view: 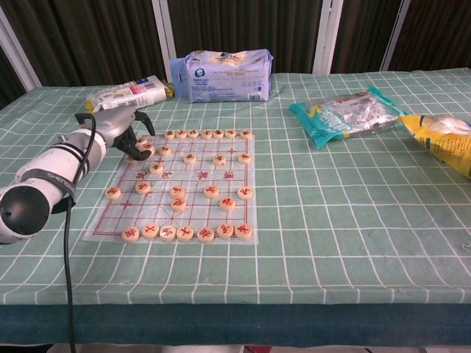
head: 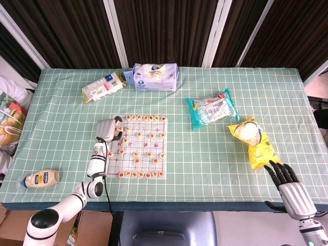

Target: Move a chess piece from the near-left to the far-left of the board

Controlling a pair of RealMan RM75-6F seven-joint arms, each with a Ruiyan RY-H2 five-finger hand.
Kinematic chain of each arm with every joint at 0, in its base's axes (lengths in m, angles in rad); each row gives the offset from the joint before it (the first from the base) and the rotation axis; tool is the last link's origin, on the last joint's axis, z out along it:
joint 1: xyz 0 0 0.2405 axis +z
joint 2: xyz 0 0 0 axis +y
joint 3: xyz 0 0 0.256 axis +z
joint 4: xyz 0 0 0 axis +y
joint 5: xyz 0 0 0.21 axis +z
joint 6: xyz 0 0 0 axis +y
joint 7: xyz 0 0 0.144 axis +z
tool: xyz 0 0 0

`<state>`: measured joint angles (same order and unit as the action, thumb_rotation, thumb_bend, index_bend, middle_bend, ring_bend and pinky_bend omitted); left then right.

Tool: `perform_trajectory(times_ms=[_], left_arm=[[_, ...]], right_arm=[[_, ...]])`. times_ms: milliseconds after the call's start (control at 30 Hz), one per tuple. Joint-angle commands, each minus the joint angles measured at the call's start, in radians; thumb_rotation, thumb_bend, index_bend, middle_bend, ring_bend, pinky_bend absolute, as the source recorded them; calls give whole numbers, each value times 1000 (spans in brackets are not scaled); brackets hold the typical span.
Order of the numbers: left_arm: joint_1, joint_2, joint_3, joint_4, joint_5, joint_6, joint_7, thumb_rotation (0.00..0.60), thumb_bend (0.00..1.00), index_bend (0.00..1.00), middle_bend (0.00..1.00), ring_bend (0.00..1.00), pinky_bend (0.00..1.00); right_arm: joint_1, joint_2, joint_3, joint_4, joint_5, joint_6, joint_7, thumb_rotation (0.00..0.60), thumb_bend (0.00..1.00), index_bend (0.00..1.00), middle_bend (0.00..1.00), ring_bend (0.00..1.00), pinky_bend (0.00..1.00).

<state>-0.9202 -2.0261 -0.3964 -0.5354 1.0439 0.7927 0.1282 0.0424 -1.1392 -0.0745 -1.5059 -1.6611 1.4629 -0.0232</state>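
Note:
The chessboard sheet (head: 145,166) (view: 199,215) lies left of centre, covered with round wooden pieces. My left hand (head: 106,129) (view: 118,126) is at the board's far-left corner, its dark fingers (view: 142,123) arched around two pieces (view: 144,145) that lie on the sheet. I see nothing held between the fingers. The near row of pieces (view: 184,232) stops short of the near-left corner. My right hand (head: 289,192) rests at the table's near right edge, fingers spread and holding nothing; the chest view does not show it.
A blue-white pack (head: 155,77) and a snack packet (head: 104,87) lie beyond the board. A teal bag (head: 211,107) and a yellow bag (head: 254,141) sit to the right. A mayonnaise bottle (head: 41,179) lies near left. A black cable (view: 66,279) trails from my left arm.

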Motion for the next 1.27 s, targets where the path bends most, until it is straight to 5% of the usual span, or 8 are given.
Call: perform_trajectory(times_ms=[33, 200, 267, 433, 533, 633, 767, 1267], left_arm=[[22, 37, 15, -77, 31, 55, -11, 600, 342, 323, 1000, 1000, 1000], [91, 128, 65, -249, 119, 195, -32, 600, 340, 298, 1000, 1000, 1000], [208, 277, 155, -487, 259, 382, -80, 600, 351, 264, 921, 940, 983], [447, 697, 407, -1005, 528, 645, -145, 600, 371, 158, 295, 273, 590], [578, 791, 508, -1002, 678, 855, -186, 600, 377, 123, 216, 178, 427], [728, 743, 509, -839, 649, 1046, -195, 600, 392, 98, 175, 126, 344], [758, 786, 549, -840, 678, 1042, -303, 600, 396, 44, 89, 47, 196], [764, 885, 554, -992, 611, 816, -182, 600, 395, 0, 40, 44, 199]], right_arm=[[0, 0, -1, 1, -1, -1, 0, 600, 224, 0, 0, 0, 0], [2, 2, -4, 3, -8, -1, 3, 600, 225, 0, 0, 0, 0], [0, 7, -5, 4, -13, 7, 10, 600, 225, 0, 0, 0, 0], [-9, 13, -12, 3, -35, 32, 13, 600, 225, 0, 0, 0, 0], [-13, 14, -21, 0, -53, 41, 6, 600, 225, 0, 0, 0, 0], [-16, 15, -27, -1, -61, 42, -9, 600, 225, 0, 0, 0, 0], [-19, 8, -27, -10, -62, 41, -34, 600, 225, 0, 0, 0, 0], [-29, 6, -32, 8, -84, 65, -33, 600, 225, 0, 0, 0, 0]])
